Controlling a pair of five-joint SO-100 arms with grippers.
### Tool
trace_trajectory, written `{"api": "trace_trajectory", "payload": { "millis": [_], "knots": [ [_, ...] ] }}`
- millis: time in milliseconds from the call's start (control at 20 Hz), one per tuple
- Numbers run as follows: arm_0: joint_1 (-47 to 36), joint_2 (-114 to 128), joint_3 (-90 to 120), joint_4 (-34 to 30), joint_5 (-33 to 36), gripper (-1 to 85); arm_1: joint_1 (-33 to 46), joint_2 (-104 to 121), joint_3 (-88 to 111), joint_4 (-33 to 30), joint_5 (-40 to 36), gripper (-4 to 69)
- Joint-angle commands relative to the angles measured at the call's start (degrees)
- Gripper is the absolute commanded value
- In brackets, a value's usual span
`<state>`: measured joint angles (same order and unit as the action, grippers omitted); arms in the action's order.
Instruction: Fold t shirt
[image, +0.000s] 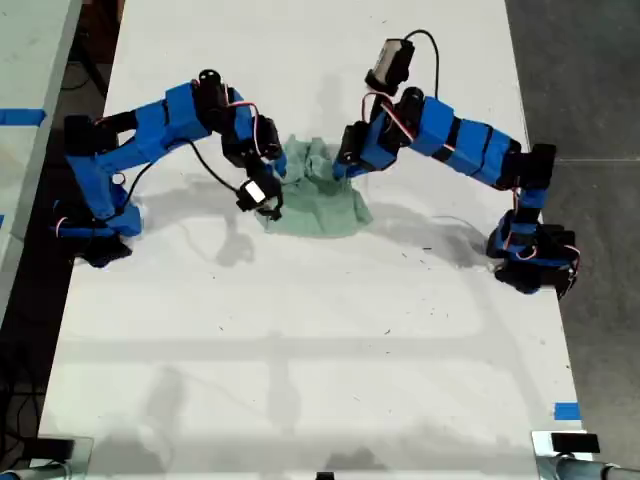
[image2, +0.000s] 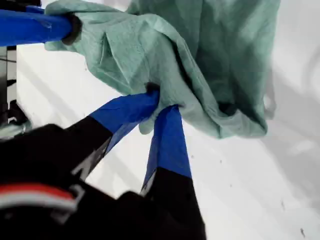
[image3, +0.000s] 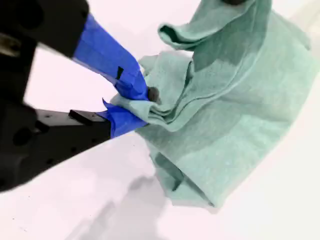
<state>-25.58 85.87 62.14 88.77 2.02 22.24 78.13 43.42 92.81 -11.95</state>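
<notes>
Mid-fold: my first gripper (image2: 162, 107) and my second gripper (image3: 132, 102) each clench an edge of the t shirt (image: 318, 195), bunched mid-table (image: 300, 350) between the arms. Next, I judge, carry both edges across together.

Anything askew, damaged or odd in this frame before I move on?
Nothing damaged or spilled. The t shirt is bunched and wrinkled on the white table, not flat, with my first gripper and my second gripper each pinching an edge.
</notes>
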Motion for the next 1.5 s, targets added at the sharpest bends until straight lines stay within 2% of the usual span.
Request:
{"api": "trace_trajectory", "payload": {
  "millis": [0, 350, 400, 450, 500, 550, 650, 900, 950, 1000, 1050, 1100, 1200, 1300, 1350, 1450],
  "knots": [
    [-7.03, -2.46, -0.97, -3.43, 3.16, -0.2, 5.01, -2.64, -1.49, -4.22, -3.78, -0.9],
    [-9.93, -13.01, -0.97, -7.47, 5.63, -0.1, 7.91, -12.30, -1.49, -9.93, -7.38, -0.9],
    [-9.93, -13.45, -1.05, -7.56, 5.63, 5.5, 8.00, -12.22, -1.58, -9.76, -7.47, -0.7],
    [-9.93, -13.54, -1.23, -7.03, 5.71, 18.6, 8.00, -11.78, -1.85, -9.14, -7.21, 2.5],
    [-10.28, -13.36, -1.76, -5.45, 5.19, 24.6, 8.26, -10.99, -2.02, -8.61, -7.21, 12.4],
    [-11.16, -12.66, -2.02, -4.39, 5.45, 25.9, 8.79, -10.20, -2.02, -8.00, -6.94, 17.1],
    [-13.80, -10.46, -2.02, -2.20, 6.50, 26.9, 10.72, -8.26, -2.02, -5.98, -6.50, 19.6],
    [-23.82, 2.46, 0.79, 2.46, 12.22, 23.4, 20.74, 0.44, 0.70, 5.36, -8.53, 19.2],
    [-25.93, 7.29, 2.64, 2.64, 14.06, 21.1, 21.97, 5.80, 4.66, 6.15, -9.32, 19.1],
    [-27.86, 12.30, 4.66, 2.72, 16.17, 11.2, 22.76, 12.66, 10.28, 6.15, -9.84, 18.8],
    [-29.27, 18.11, 7.73, 2.81, 16.52, -0.1, 23.55, 20.39, 15.91, 6.50, -10.37, 13.0],
    [-29.71, 23.73, 10.46, 2.90, 17.58, -0.2, 23.99, 29.09, 22.50, 6.68, -10.55, 0.1],
    [-28.21, 35.42, 18.63, 2.99, 18.63, -0.2, 23.47, 46.58, 35.07, 7.29, -11.43, 0.1],
    [-22.06, 46.93, 28.83, 2.99, 19.07, -0.2, 19.34, 62.67, 47.20, 7.65, -11.60, 0.2],
    [-15.64, 51.50, 32.96, 2.99, 18.63, -0.2, 14.85, 67.94, 52.73, 7.65, -10.20, 0.2],
    [0.09, 58.62, 43.51, 2.81, 8.88, -0.2, 5.62, 75.59, 65.04, 7.47, -3.96, 0.2]
  ]
}}
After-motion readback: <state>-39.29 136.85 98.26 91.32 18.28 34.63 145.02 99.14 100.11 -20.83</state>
